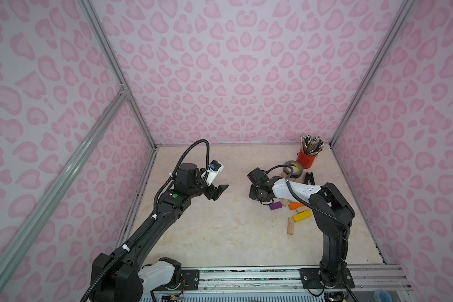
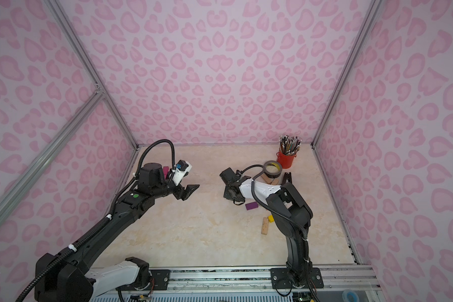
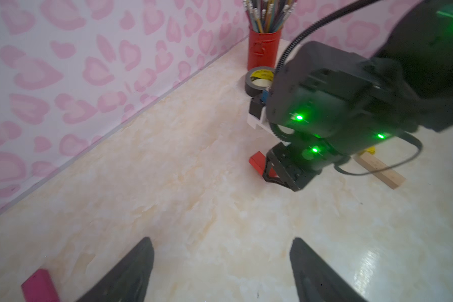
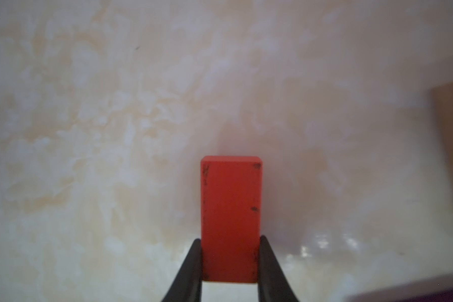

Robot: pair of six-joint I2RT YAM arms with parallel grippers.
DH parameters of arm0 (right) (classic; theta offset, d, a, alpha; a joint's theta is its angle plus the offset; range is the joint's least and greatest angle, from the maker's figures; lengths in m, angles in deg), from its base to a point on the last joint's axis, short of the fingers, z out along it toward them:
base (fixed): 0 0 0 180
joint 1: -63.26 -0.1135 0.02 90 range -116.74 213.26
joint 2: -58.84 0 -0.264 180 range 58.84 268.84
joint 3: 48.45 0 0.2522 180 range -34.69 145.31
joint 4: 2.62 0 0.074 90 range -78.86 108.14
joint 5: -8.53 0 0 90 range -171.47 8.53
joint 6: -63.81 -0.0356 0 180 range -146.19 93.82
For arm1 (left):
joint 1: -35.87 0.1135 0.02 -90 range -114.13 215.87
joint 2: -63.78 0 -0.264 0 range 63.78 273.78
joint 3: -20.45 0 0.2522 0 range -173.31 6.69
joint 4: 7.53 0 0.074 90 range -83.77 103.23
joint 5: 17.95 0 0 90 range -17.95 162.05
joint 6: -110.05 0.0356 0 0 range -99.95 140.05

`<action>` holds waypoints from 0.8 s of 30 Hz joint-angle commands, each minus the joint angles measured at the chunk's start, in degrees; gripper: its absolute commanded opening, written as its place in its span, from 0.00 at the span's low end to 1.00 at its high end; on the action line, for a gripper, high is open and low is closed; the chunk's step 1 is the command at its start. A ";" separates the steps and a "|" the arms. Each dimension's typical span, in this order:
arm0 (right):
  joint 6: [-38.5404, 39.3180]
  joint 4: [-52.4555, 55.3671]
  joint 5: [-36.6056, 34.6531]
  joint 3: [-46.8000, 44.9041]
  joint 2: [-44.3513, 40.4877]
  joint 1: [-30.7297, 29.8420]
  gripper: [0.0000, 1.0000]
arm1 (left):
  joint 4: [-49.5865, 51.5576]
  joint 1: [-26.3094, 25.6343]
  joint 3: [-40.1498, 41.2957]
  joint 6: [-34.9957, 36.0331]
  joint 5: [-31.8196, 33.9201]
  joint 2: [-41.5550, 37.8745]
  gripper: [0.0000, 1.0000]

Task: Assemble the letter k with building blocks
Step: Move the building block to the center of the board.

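My right gripper [image 4: 230,239] is shut on a red block [image 4: 230,209], one finger pressed on each long side, low over the table. The left wrist view shows that red block [image 3: 256,160] sticking out from under the right wrist. Beside the right arm lie a purple block [image 1: 275,206], an orange one [image 1: 296,205], a yellow one [image 1: 302,216] and a plain wood one [image 1: 290,225]. My left gripper [image 3: 221,240] hangs open and empty above the left half of the table, also seen in a top view as the left gripper [image 1: 217,192]. A magenta block [image 3: 38,286] lies near it.
A red cup of pencils [image 1: 307,159] stands at the back right corner. In front of it are a grey tape roll [image 1: 294,168] resting on a wood block [image 2: 268,180], and a black stapler [image 1: 309,179]. Pink patterned walls enclose the table on three sides.
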 commanded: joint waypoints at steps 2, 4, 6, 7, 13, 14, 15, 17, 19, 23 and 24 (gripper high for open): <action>-9.87 -7.52 3.24 4.93 6.18 -3.90 0.26 | -3.51 4.12 -0.94 -7.77 6.07 1.00 0.84; -11.45 -7.67 3.18 9.11 9.71 -5.32 0.26 | -3.35 5.64 -1.05 -8.95 8.23 1.49 0.84; -12.41 -7.85 2.84 13.02 12.95 -6.28 0.26 | -3.34 6.55 -1.07 -9.77 10.06 1.58 0.84; -12.90 -7.91 2.89 14.55 14.29 -6.58 0.26 | -3.35 6.73 -1.01 -10.02 10.86 1.60 0.84; -13.60 -8.54 6.23 21.76 18.99 -7.04 0.47 | -3.62 7.96 -1.64 -13.57 14.14 3.53 0.81; -12.71 -8.54 5.77 21.38 17.96 -6.96 0.49 | -3.37 8.21 -2.07 -14.28 14.65 4.11 0.81; -11.99 -8.59 5.49 20.89 16.93 -6.88 0.51 | -3.18 8.36 -2.40 -14.97 15.39 4.69 0.81; -8.98 -8.72 5.45 18.76 13.11 -6.45 0.54 | -2.91 8.50 -2.98 -16.82 16.49 5.73 0.80; -5.97 -9.32 5.30 14.86 8.49 -5.95 0.56 | -2.92 8.45 -3.47 -19.03 17.67 6.59 0.76; 3.00 -13.06 4.88 3.73 -3.62 -4.82 0.60 | -1.38 7.79 -6.08 -22.46 15.75 9.72 0.67; 5.72 -14.36 5.24 0.91 -6.73 -4.57 0.61 | -1.05 7.04 -6.58 -22.45 15.54 10.53 0.65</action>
